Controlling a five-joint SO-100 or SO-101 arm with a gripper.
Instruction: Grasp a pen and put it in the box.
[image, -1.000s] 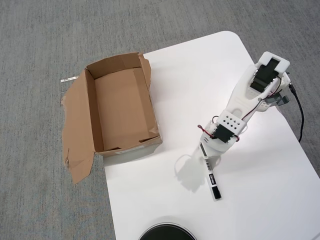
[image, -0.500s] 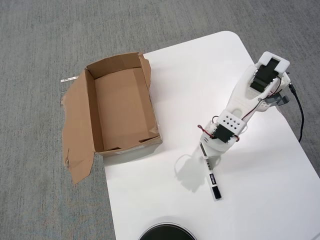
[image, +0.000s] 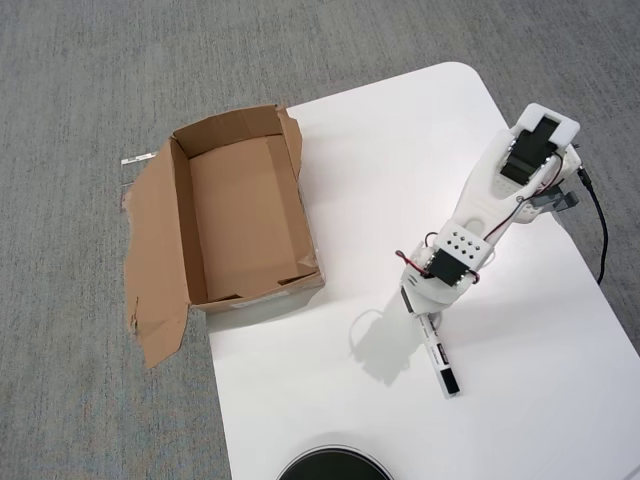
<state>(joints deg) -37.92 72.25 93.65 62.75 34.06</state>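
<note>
In the overhead view the pen (image: 440, 358), white with a black cap at its lower end, lies slanted on the white table, running down and to the right from under the arm's wrist. My gripper (image: 420, 308) sits over the pen's upper end and looks shut on it; the wrist body hides the fingers. The box (image: 182, 225), brown cardboard with torn flaps spread to the left, stands open at the table's left edge, well left of the gripper. Nothing shows inside it.
The arm's base (image: 535, 145) is mounted near the white table's (image: 400, 140) right edge, with a black cable (image: 601, 225) trailing down from it. A round black object (image: 333, 467) pokes in at the bottom edge. Grey carpet surrounds the table.
The pen's capped lower end has swung to the right and slightly away from the gripper's shadow. The arm has barely shifted. The box has stayed put.
</note>
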